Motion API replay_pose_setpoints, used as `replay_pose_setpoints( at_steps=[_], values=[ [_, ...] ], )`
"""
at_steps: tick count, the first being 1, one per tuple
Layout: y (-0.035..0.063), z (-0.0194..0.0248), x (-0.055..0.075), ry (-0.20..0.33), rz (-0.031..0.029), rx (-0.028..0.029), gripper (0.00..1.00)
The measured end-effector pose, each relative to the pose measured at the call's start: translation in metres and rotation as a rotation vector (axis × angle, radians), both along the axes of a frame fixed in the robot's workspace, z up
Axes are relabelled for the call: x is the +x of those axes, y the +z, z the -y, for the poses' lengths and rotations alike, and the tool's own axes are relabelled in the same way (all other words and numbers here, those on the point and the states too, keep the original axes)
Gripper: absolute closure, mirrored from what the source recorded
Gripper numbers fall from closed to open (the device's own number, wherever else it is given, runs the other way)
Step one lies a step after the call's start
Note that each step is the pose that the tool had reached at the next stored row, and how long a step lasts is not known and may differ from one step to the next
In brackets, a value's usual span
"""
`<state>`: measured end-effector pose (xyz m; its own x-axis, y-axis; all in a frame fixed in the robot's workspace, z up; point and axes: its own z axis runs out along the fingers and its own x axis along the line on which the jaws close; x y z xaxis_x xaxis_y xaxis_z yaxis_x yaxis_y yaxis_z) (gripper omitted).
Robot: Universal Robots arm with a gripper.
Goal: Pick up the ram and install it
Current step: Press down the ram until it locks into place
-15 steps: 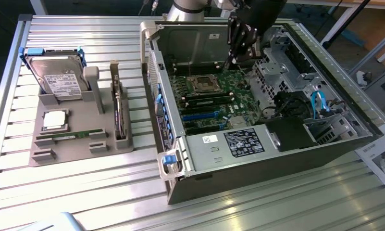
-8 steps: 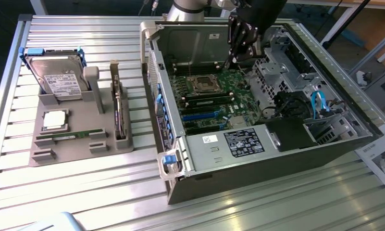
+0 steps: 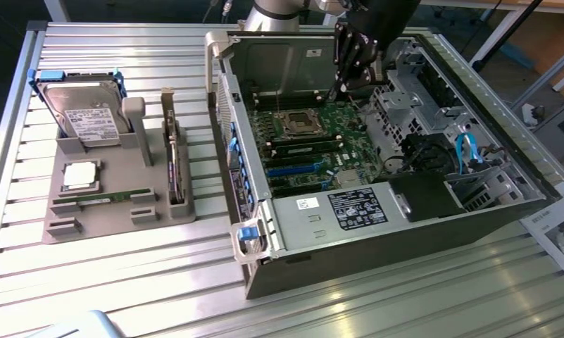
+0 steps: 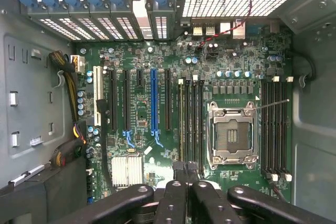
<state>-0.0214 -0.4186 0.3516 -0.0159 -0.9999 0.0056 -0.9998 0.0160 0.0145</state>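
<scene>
The ram (image 3: 103, 198), a slim green strip, stands on edge in the grey fixture (image 3: 122, 220) at the exterior view's left, well apart from the arm. My gripper (image 3: 341, 86) hangs inside the open computer case, above the motherboard (image 3: 352, 141). In the wrist view the gripper (image 4: 186, 169) is shut, its black fingertips (image 4: 178, 167) together with nothing between them. They hover over the near end of the memory slots (image 4: 193, 124) beside the bare processor socket (image 4: 231, 132). One slot shows a thin green edge (image 4: 181, 124); whether that is a module I cannot tell.
The fixture also carries a silver hard drive (image 3: 84, 113), a square processor chip (image 3: 79, 174) and an upright card (image 3: 174, 165). Case walls, a labelled power supply (image 3: 362, 208), blue cables (image 3: 465, 151) and more slots (image 4: 275, 129) surround the board.
</scene>
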Motion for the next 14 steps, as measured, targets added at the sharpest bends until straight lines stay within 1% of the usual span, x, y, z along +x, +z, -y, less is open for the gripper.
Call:
replay_pose_setpoints(
  at_steps=[2, 4, 7, 12, 14],
  values=[
    [0.0, 0.0, 0.0, -0.003, 0.0, 0.0, 0.9],
    [0.0, 0.0, 0.0, -0.032, 0.0, 0.0, 0.9],
    [0.0, 0.0, 0.0, -0.103, 0.0, 0.0001, 0.9],
    [0.0, 0.0, 0.0, -0.195, 0.0, 0.0001, 0.9],
    [0.0, 0.0, 0.0, -0.252, 0.0001, 0.0, 0.9]
  ],
)
